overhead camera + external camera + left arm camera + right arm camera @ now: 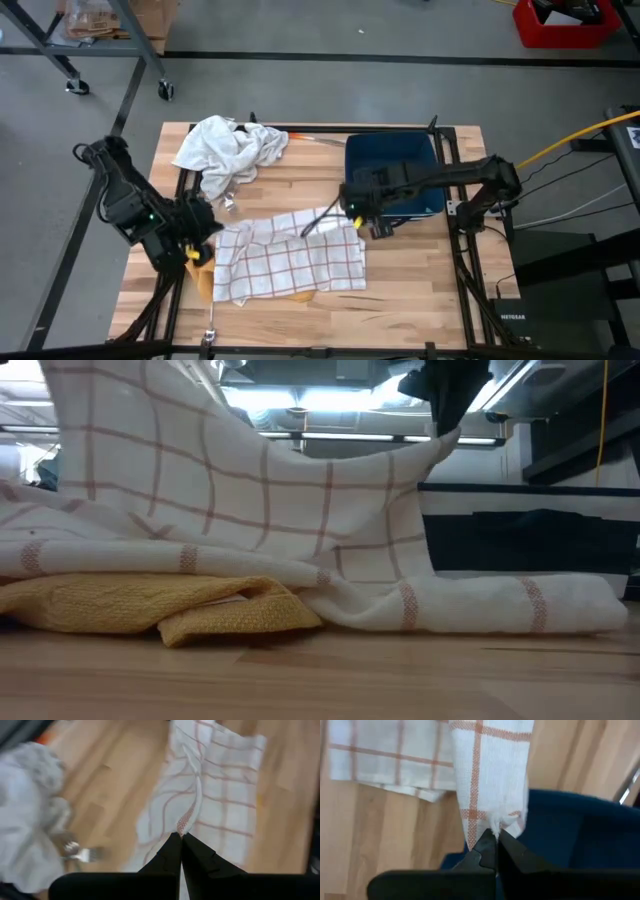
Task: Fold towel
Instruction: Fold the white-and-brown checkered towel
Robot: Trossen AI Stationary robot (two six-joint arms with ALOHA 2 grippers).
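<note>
Grippers both have cloth. Left to right w/ the checked towel (pixel 290 258) as our landmark: left gripper (pixel 203 232) sits at the towel's left edge, jaws pinched together on a corner (wrist view shows cloth nipped at the tips). Yellow cloth (pixel 204 282) lies under the towel's left part, poking out below it. White rag (pixel 228 148) is bunched well above the towel, and a fork (pixel 80 853) lies between the two. Right gripper (pixel 359 212) is at the towel's upper right corner, jaws clamped on that corner, just beside the blue bin (pixel 392 172).

We judge this as mid-fold: two corners lifted. To do it well, we'd raise both arms evenly, keep the edge taut betw. them, carry it across w/o dragging the yellow cloth along, and lay corner on corner.
</note>
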